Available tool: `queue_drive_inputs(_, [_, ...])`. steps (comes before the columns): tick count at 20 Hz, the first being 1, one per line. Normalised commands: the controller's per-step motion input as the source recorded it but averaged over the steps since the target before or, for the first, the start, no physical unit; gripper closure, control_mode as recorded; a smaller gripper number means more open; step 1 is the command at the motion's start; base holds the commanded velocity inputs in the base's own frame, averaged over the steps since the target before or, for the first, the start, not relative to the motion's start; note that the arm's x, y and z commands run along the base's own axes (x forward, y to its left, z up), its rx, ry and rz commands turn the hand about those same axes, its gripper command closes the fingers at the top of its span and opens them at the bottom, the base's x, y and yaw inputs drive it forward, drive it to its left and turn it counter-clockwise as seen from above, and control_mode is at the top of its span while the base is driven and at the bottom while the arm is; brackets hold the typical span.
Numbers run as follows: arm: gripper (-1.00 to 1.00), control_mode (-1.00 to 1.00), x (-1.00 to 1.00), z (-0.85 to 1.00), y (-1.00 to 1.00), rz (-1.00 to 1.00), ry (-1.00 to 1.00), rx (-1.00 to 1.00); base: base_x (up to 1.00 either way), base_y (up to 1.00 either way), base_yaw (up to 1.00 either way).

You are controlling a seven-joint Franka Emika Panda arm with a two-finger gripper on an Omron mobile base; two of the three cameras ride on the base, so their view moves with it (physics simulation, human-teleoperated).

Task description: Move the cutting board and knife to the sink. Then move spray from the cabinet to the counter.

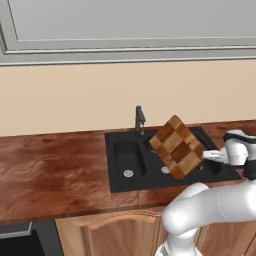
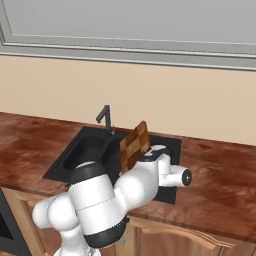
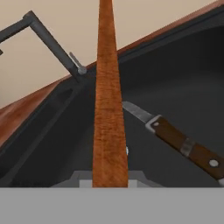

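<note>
I see a long reddish-brown glossy counter (image 1: 55, 165) with a mottled wood grain running left to right under the beige wall. Set into it is a black rectangular double-basin sink (image 1: 125, 182), small basin on the left, larger one on the right, with a slim dark faucet (image 1: 139, 119) rising at its far rim. On the floor of the larger basin lies a knife (image 3: 179, 141) with a silver blade and a brown riveted handle.

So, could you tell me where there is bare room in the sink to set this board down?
The small basin left of the faucet is bare. The larger basin is crowded: the knife lies on its floor, and the gripper holds the cutting board on edge above it.
</note>
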Motion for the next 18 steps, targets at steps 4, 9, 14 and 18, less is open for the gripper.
queue_drive_inputs(4, [1.0, -1.0, 0.26, -0.36, 0.19, 0.0, 0.0, 0.0, 0.0, 0.0, 0.0])
queue_drive_inputs(9, [-1.0, -1.0, 0.2, -0.33, 0.25, 0.0, 0.0, 0.0, 0.0, 0.0, 0.0])
queue_drive_inputs(14, [-1.0, -1.0, -0.02, -0.06, 0.08, 0.0, 0.0, 0.0, 0.0, 0.0, 0.0])
queue_drive_inputs(18, [-1.0, -1.0, -0.24, 0.01, 0.0, 0.0, -0.03, 0.0, 0.0, 0.0, 0.0])
